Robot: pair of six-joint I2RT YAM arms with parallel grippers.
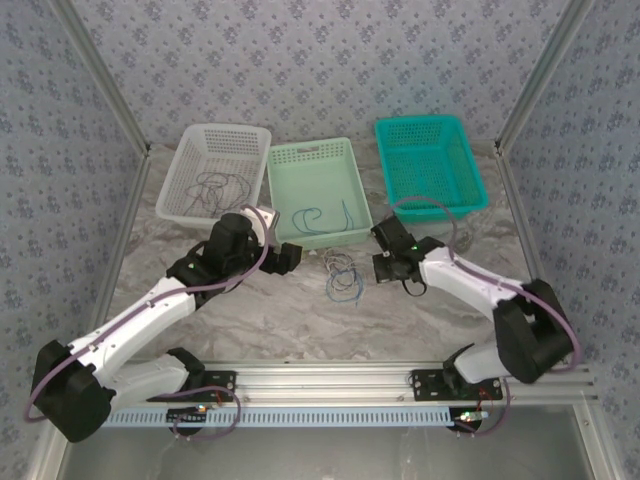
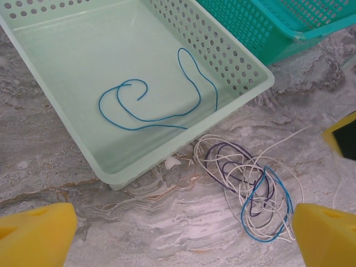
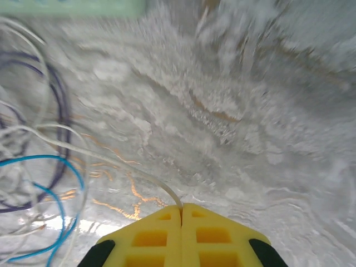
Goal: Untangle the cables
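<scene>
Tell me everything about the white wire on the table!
The white wire is very thin, bendy and pale. Most of it lies in loose loops on the marble-look table, in front of the pale green basket, mixed up with a blue wire and a purple wire. One end stretches away from the pile and is pinched between the right arm's closed yellow fingers.
</scene>
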